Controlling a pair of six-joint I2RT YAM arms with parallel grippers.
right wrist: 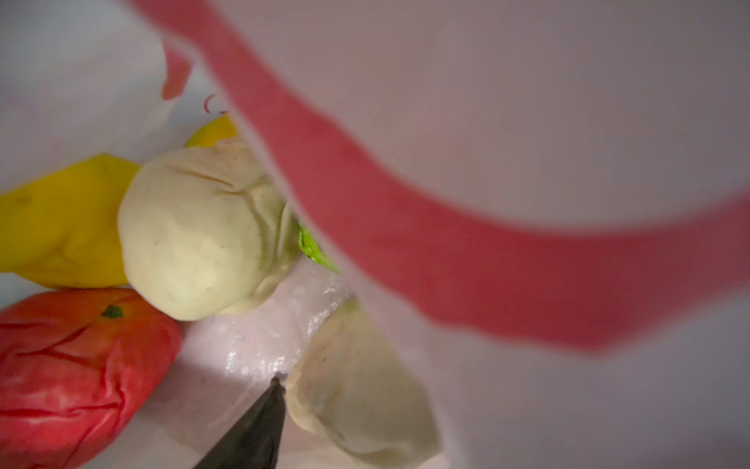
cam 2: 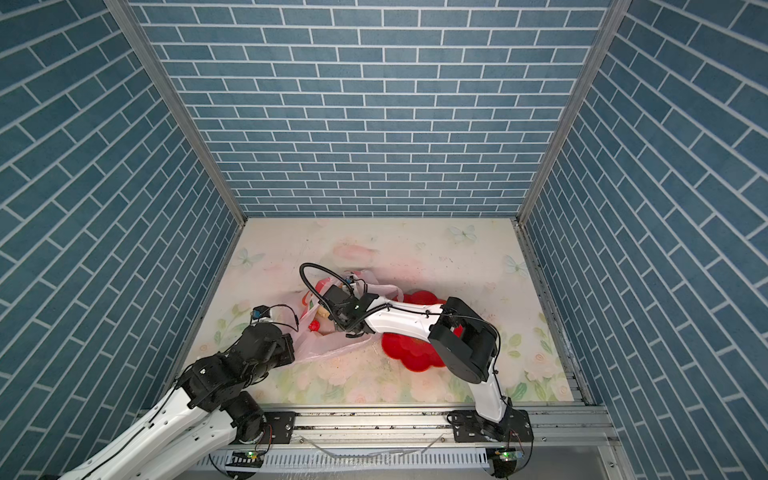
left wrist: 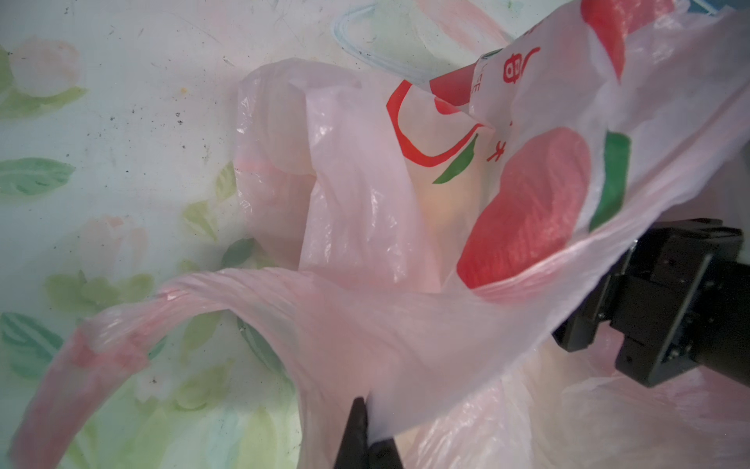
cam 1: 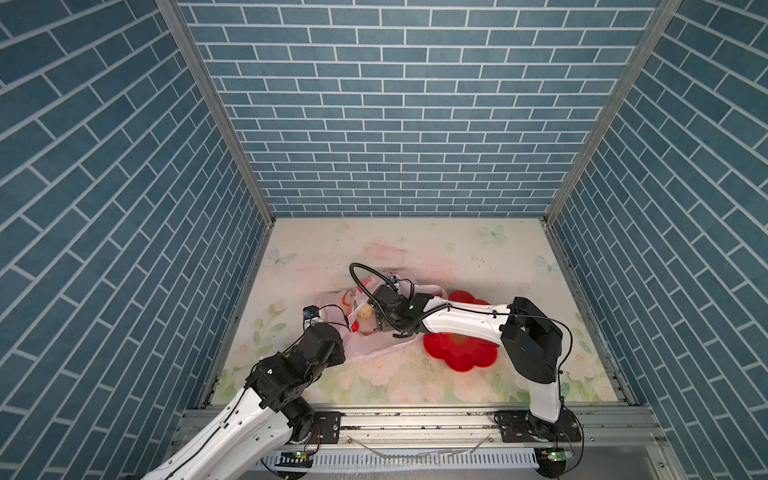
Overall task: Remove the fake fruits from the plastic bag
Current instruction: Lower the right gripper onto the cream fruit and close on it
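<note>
Crinkly plastic bag (left wrist: 365, 333), lumpy cream fruits (right wrist: 203, 227)

Blurred plastic bag (right wrist: 527, 122) covers most of the green fruit (right wrist: 314, 247) and part of one cream fruit (right wrist: 357, 385)

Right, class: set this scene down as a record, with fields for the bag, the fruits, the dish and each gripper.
plastic bag: pale pink, crinkled, holds fruits
fruits seen inside: beige lumpy fruit, second beige fruit, yellow fruit, wrinkled red fruit
red flower-shaped dish: beside bag, partly under right arm
left gripper: shut on bag edge
right gripper: inside bag; jaws unclear
</note>
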